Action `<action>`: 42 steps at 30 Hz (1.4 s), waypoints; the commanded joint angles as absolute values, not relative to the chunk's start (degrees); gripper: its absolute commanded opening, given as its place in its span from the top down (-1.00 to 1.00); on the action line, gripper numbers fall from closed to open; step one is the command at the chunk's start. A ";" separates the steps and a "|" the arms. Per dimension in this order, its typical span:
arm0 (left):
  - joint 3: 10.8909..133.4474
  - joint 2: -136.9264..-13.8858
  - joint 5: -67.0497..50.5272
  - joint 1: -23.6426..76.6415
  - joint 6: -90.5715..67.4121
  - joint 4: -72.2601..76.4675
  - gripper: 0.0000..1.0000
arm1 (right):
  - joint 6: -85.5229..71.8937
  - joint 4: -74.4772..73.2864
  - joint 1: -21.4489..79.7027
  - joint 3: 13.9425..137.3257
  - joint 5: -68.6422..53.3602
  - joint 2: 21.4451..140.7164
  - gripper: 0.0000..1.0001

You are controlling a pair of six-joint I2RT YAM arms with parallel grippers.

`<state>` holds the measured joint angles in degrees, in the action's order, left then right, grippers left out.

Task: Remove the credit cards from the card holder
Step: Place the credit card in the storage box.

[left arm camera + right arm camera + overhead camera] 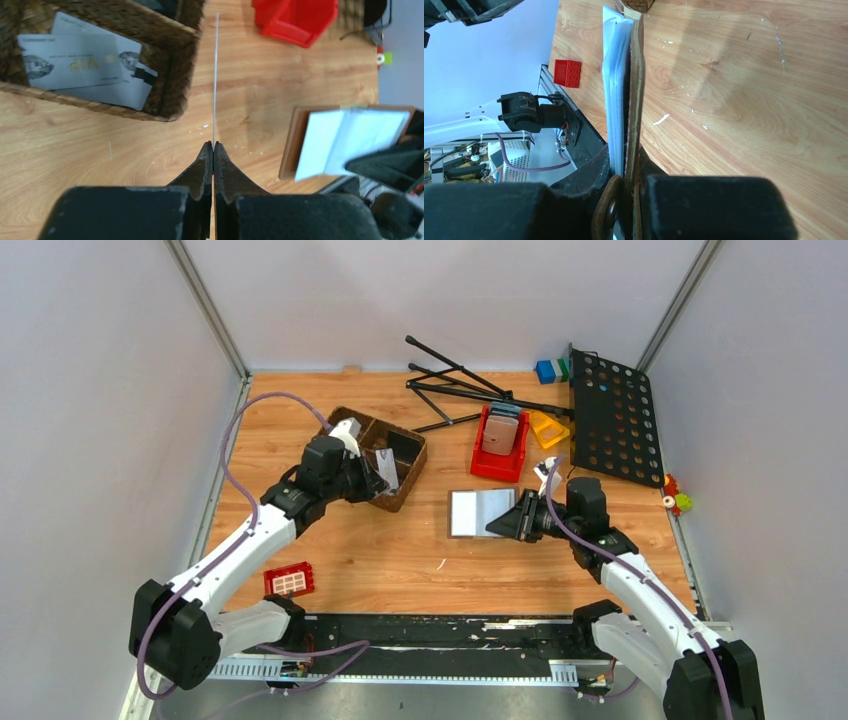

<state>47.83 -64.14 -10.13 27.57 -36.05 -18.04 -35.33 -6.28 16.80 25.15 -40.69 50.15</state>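
Note:
My left gripper (214, 145) is shut on a credit card (216, 75), seen edge-on as a thin pale line. In the top view this gripper (373, 476) holds the card (386, 470) over a woven basket (408, 472). Three more grey-silvery cards (75, 62) lie flat inside the basket (172, 47). The brown card holder (480, 512) is held open well above the table with its pale sleeves up. My right gripper (519, 519) is shut on its right edge. In the right wrist view the holder (637, 90) runs edge-on out of the gripper (627, 167), its pale sleeves (614, 90) on the left.
A red bin (487, 466) with a pinkish-grey slab (501, 430) stands behind the holder. A red block with a white grid (289, 580) lies front left. A black perforated panel (612, 415), black tripod legs (460, 380) and small coloured blocks (550, 370) fill the back right.

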 commanded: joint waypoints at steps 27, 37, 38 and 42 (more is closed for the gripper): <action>41.36 -71.78 11.78 26.76 -74.97 -1.86 0.72 | -33.31 -4.11 16.61 27.90 -42.28 49.88 1.00; 41.99 -66.76 10.93 26.79 -67.36 -4.32 -0.07 | -32.34 -5.69 16.57 29.70 -41.42 49.99 1.00; 42.32 -65.85 10.87 26.79 -66.16 -5.21 -0.17 | -32.27 -5.73 16.61 29.97 -41.28 50.16 1.00; 43.53 -62.22 9.15 26.77 -60.62 -9.81 -0.59 | -32.74 -5.40 16.61 30.84 -41.30 50.95 1.00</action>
<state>40.10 -66.57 9.41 26.96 -67.53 -6.20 -33.71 -7.27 16.80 27.62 -41.04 50.46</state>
